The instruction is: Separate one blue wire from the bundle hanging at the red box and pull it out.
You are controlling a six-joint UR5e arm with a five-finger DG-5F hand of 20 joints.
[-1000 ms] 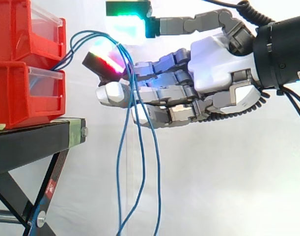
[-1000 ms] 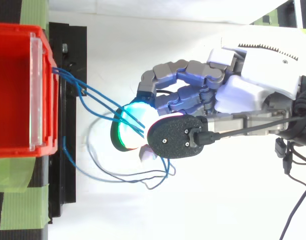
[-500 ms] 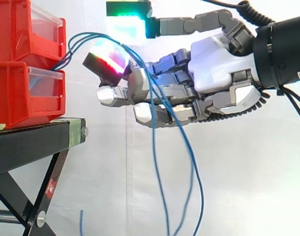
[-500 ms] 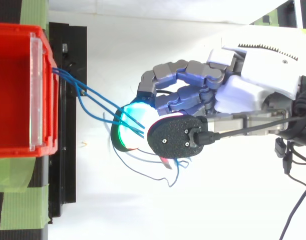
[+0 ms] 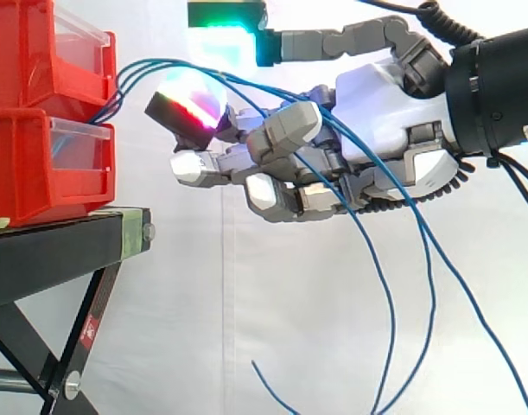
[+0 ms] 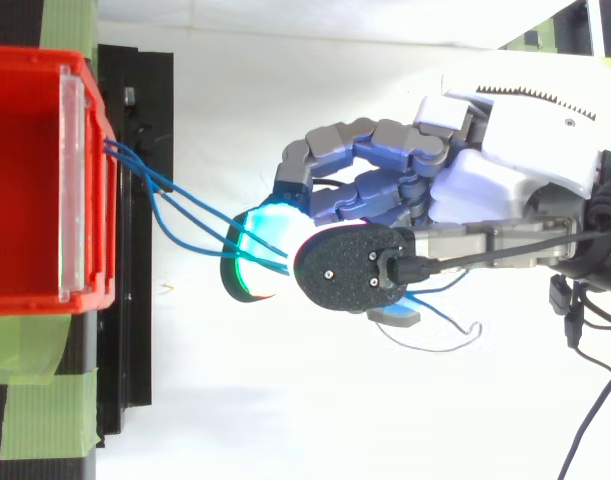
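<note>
Thin blue wires (image 5: 168, 60) drape over the grey-and-white robot hand (image 5: 376, 112); its curled fingers (image 5: 285, 130) hook several strands, not one. Their roots sit in the red plastic box (image 5: 39, 173) beyond. Step: separation, unfinished. Next, I judge: shed extras, pinch one, draw away from box.

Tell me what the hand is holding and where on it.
The hand has fingers curled round the blue wires, hooking them midway along, a little out from the red box; their loose ends hang free below.
</note>
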